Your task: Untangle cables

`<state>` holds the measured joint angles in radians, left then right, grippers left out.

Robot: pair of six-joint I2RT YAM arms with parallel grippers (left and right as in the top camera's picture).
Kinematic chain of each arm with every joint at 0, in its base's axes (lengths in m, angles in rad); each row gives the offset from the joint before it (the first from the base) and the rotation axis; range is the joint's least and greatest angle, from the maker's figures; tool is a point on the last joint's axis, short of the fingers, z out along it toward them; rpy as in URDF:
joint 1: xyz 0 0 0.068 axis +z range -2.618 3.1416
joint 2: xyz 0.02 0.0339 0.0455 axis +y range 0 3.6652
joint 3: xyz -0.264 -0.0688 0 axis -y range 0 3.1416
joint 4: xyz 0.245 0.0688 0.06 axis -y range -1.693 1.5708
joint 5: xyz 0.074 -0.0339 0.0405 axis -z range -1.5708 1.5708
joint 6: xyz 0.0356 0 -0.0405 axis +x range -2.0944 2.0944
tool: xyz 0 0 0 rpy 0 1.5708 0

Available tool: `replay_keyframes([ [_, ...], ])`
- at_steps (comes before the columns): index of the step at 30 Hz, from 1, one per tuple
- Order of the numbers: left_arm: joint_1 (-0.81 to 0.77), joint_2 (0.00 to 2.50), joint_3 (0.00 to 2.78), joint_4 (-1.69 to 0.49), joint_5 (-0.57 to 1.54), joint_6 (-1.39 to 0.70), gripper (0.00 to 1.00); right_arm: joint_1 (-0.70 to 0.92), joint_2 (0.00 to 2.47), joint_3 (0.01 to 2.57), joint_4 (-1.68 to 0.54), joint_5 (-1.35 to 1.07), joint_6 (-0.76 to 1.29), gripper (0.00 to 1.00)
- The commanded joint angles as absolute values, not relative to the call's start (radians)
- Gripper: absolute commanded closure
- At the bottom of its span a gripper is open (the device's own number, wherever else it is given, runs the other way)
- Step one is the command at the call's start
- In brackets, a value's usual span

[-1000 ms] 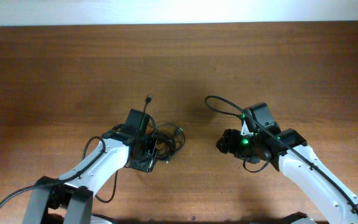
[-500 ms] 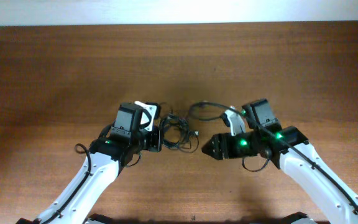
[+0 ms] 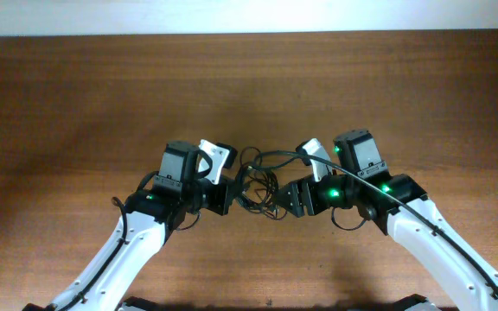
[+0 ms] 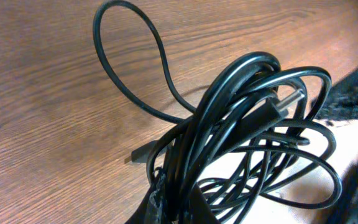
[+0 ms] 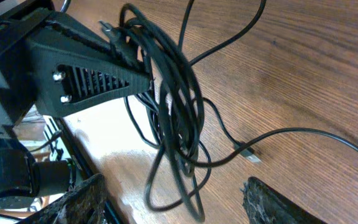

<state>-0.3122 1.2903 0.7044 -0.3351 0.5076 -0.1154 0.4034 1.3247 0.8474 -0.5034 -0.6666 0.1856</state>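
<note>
The cables are a bunch of thin black coils hanging over the table between the two arms. My left gripper is shut on the bunch at its left side. In the left wrist view its fingers clamp the strands at the bottom, with a loop and a silvery plug sticking out. My right gripper faces the bunch from the right, open. In the right wrist view its fingertips stand wide apart and the lowest coils dangle between them, untouched. One strand arcs toward the right arm.
Brown wooden table all round, with a pale wall strip along the far edge. A loose cable end with its plug hangs from the bunch above the wood. Each arm's thicker black cord trails by its wrist.
The left gripper has carried the bunch up and to the right, toward the centre. The right gripper has swung left to meet it, its jaws slightly wider.
</note>
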Motion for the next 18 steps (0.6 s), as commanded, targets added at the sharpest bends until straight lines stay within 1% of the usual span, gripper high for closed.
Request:
replay_keyframes([
  [1,-0.311,1.273,0.719,-0.326,0.474,-0.1,1.0,0.435,1.314,0.866,-0.498,-0.649,0.15,0.3],
  [2,-0.311,1.273,0.719,-0.326,0.474,-0.1,1.0,0.442,1.314,0.866,-0.495,-0.641,0.15,0.34],
  [3,-0.311,1.273,0.719,-0.327,0.474,-0.101,1.0,0.447,1.315,0.866,-0.488,-0.634,0.157,0.43],
  [6,-0.311,1.273,0.719,-0.323,0.476,-0.119,1.0,0.452,1.316,0.866,-0.485,-0.632,0.199,0.43],
  [9,-0.311,1.273,0.719,-0.292,0.577,-0.119,1.0,0.48,1.32,0.866,-0.473,-0.52,0.199,0.42],
  [11,-0.311,1.273,0.719,-0.278,0.6,-0.119,1.0,0.498,1.331,0.866,-0.455,-0.503,0.212,0.44],
  [13,-0.311,1.273,0.719,-0.278,0.595,-0.118,1.0,0.51,1.334,0.866,-0.461,-0.505,0.221,0.88],
  [14,-0.311,1.273,0.719,-0.278,0.595,-0.118,1.0,0.51,1.334,0.866,-0.467,-0.513,0.221,0.96],
  [15,-0.311,1.273,0.719,-0.278,0.583,-0.118,1.0,0.509,1.334,0.867,-0.467,-0.531,0.221,0.96],
  [18,-0.311,1.273,0.719,-0.279,0.416,-0.119,1.0,0.501,1.285,0.896,-0.509,-0.562,0.217,0.96],
])
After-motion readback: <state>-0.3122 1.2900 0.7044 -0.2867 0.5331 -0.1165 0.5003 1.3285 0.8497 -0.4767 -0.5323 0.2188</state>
